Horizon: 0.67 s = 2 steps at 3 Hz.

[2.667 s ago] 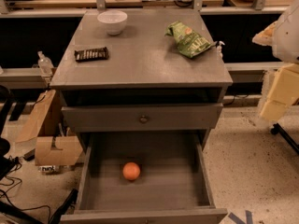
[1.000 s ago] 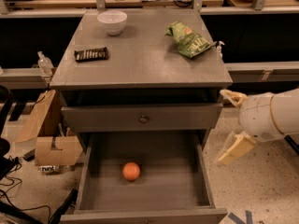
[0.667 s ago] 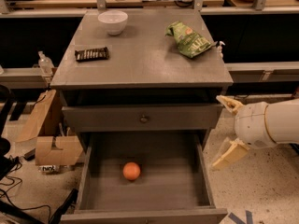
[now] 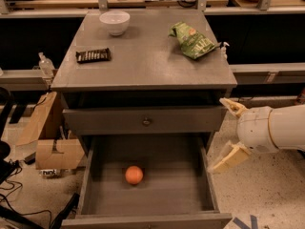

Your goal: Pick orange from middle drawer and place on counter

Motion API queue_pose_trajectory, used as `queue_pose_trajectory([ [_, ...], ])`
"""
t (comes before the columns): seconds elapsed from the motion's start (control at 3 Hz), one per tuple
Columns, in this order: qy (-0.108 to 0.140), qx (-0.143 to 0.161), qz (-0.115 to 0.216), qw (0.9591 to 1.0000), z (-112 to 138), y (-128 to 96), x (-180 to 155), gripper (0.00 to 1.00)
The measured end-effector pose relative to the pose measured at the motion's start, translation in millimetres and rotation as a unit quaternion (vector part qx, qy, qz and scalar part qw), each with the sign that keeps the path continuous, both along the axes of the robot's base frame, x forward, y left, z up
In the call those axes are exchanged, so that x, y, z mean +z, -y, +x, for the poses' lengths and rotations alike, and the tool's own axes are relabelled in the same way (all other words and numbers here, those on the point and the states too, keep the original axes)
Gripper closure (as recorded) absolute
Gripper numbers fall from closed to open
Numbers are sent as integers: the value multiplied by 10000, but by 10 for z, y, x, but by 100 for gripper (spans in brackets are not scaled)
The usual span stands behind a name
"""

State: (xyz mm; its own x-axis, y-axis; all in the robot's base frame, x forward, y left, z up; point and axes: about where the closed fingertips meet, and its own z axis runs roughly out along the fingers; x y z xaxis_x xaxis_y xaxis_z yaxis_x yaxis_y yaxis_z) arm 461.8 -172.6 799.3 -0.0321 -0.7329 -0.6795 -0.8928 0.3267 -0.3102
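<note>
Currently, the reach toward the fruit is judged to be the step in hand; nothing is held.

Position: the gripper (image 4: 218,135) is seen at the right of the cabinet, outside the right wall of the drawer (image 4: 167,187), with its two fingers spread wide, one above the other. The orange (image 4: 134,174) lies on the drawer floor, left of centre, apart from every wall and well apart from the gripper.

Approach (judgement):
- The gripper should be carried leftward over the right wall, clear of the shut upper drawer (image 4: 181,120).
- The wide opening should be kept until the fingers straddle the fruit at its broadest part.
- A descent from above is preferred; a sideways nudge would probably set the fruit rolling on the flat floor.
- Closing should be gentle and centred, since a round, smooth skin may slip out.

Placement note: bare room on the bench (image 4: 143,70) is seen between the bar (image 4: 93,55) and the chip bag (image 4: 193,41), in front of the bowl (image 4: 114,22).

Appearance: the orange is small, round, evenly bright and smooth-looking, much smaller than the bowl. No stem or blemish can be made out.
</note>
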Motion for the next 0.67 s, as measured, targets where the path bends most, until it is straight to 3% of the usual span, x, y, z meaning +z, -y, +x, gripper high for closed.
queue_pose_trajectory([
  [0.33,-133,-68,482,9987,16,-218,-439,0],
  [0.67,-315,-165,1025,9941,94,-547,-1109,0],
])
